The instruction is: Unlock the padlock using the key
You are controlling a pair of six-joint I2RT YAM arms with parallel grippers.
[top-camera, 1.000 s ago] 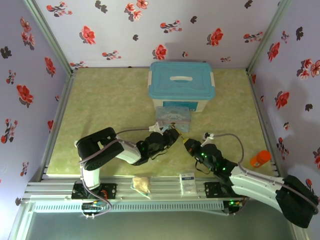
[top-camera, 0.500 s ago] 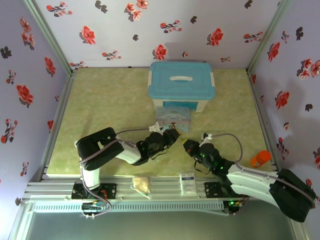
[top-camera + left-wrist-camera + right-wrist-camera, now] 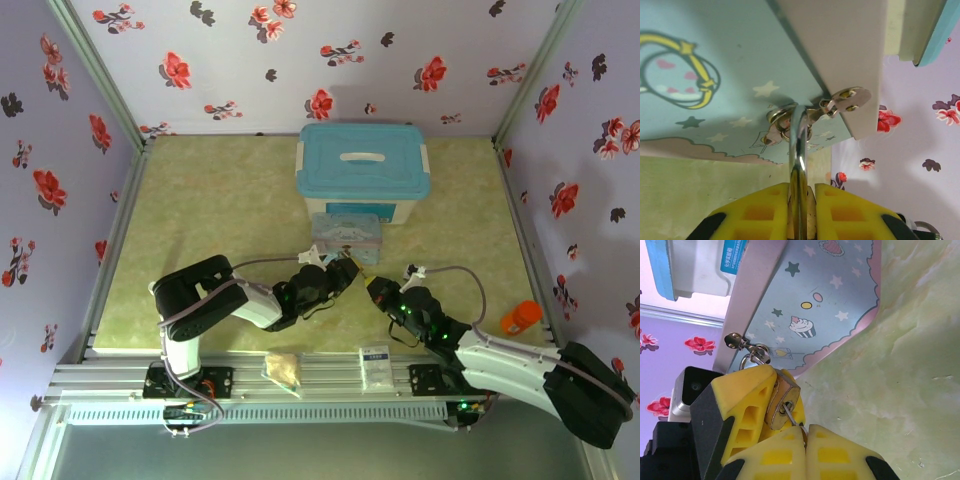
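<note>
While scanning outward from the near rail (image 3: pixel 320 382), meets a small white packet (image 3: pixel 376 366) and a clear-wrapped lump (image 3: pixel 283 368) lying on it. Next finds the right pincer (image 3: pixel 805 447), yellow fingers (image 3: pixel 840 460) pressed together on the key (image 3: pixel 793 419), leaving just a thin dark sliver in sight. Follows that sliver to the keyhole end of the padlock (image 3: pixel 783 399), touching it; cannot tell the depth of entry. Sees the left pincer (image 3: pixel 801 199) clamped on the padlock's brass body from the other side, with the silvery shackle (image 3: pixel 798 145) rising out between the yellow fingers. Traces the shackle up through the metal loop (image 3: pixel 785 120) on the front of the cartoon tin (image 3: pixel 715 55), resting on the green table (image 3: pixel 220 200). Places all this mid-table, well apart from an orange object (image 3: pixel 520 317) at the right. Farther back, finds a white box with a blue lid (image 3: pixel 362 160) just behind the tin, then the flowered back wall (image 3: pixel 300 60).
</note>
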